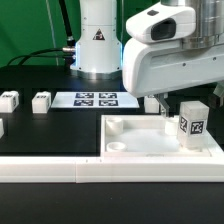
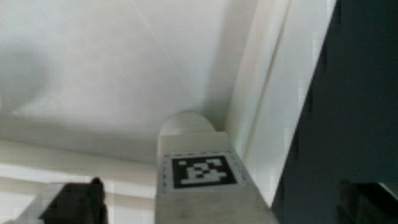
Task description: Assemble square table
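- The gripper is spread wide and holds nothing. In the wrist view its dark fingertips stand either side of an upright leg block, apart from it on both sides.
- That leg block stands on the square table slab, toward the slab's end on the exterior view's right. I cannot tell whether it is seated in a corner pocket.
- The slab lies at the worktop's front edge, toward the corner on the exterior view's right, with its rim upward.
- Step in hand, as I judge it: fitting a first leg into the slab. The next move calls for closing squarely on the leg's flat sides, then pressing or turning it home without tipping it.
- Two more legs lie well apart from the slab, toward the worktop's edge on the exterior view's left; another is just behind the slab, right of the marker board.
- The marker board lies behind the slab, near the robot base.
- The border rail runs along the front edge, touching or just beside the slab. With the slab's raised rim, it may crowd a finger coming down low.
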You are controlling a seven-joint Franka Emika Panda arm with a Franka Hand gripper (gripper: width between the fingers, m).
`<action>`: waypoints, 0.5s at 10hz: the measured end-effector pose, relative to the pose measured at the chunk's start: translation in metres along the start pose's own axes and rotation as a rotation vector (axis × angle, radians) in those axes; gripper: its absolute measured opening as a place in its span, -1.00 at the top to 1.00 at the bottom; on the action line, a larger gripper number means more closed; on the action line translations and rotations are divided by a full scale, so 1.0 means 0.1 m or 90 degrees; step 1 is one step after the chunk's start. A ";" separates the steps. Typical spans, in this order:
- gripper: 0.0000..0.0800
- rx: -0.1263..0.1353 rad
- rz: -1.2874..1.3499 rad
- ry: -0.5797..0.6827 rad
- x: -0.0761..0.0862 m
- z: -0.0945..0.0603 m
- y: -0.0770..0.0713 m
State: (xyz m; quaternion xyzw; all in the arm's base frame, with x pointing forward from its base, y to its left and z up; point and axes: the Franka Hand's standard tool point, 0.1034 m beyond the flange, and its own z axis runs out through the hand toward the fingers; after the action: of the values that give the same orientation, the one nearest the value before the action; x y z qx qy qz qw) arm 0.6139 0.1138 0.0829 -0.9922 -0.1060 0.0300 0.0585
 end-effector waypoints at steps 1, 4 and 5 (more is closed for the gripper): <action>-0.62 -0.001 0.006 0.003 0.04 0.00 0.06; -0.62 -0.003 0.014 0.009 0.07 0.00 0.02; -0.62 -0.002 0.018 0.009 0.07 0.00 0.00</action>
State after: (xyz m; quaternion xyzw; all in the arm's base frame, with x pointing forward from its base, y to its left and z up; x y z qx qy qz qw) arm 0.6209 0.1155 0.0822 -0.9939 -0.0919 0.0238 0.0569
